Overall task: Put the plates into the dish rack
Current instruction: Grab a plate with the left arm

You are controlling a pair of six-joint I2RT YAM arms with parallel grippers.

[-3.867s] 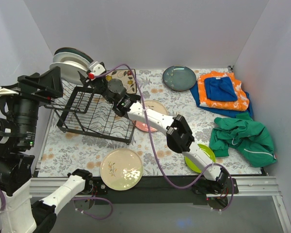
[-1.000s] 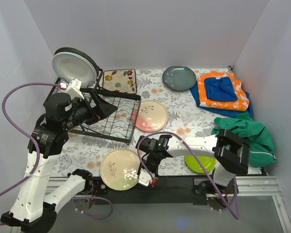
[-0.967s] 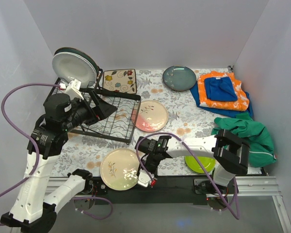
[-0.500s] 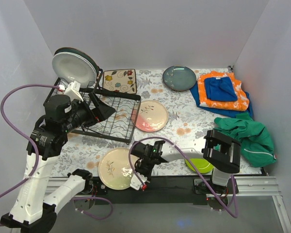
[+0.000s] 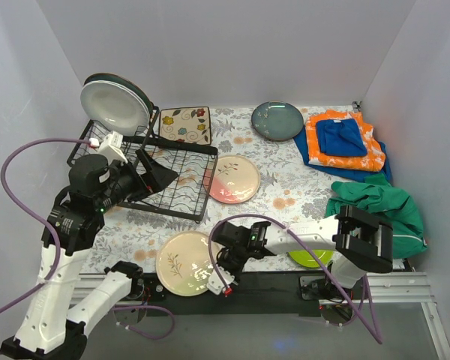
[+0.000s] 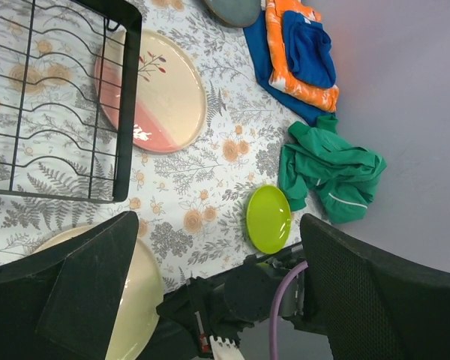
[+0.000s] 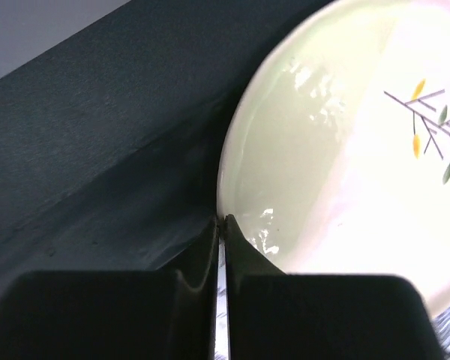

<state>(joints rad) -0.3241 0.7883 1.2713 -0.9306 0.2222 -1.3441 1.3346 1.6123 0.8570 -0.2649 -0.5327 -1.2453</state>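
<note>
Cream plate shifted | right end effector narrow at rim | left end effector wide | floral table, white walls

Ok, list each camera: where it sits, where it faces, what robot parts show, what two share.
Top external: above and behind the bases, looking down at the table; both arms show.
Left wrist: on the raised left arm, looking down past the open left hand at the dish rack, pink-cream plate and lime plate.
Right wrist: low at the table's near edge, shut right hand at the cream plate's rim.
Shared: top and left wrist both show the lime plate.
</note>
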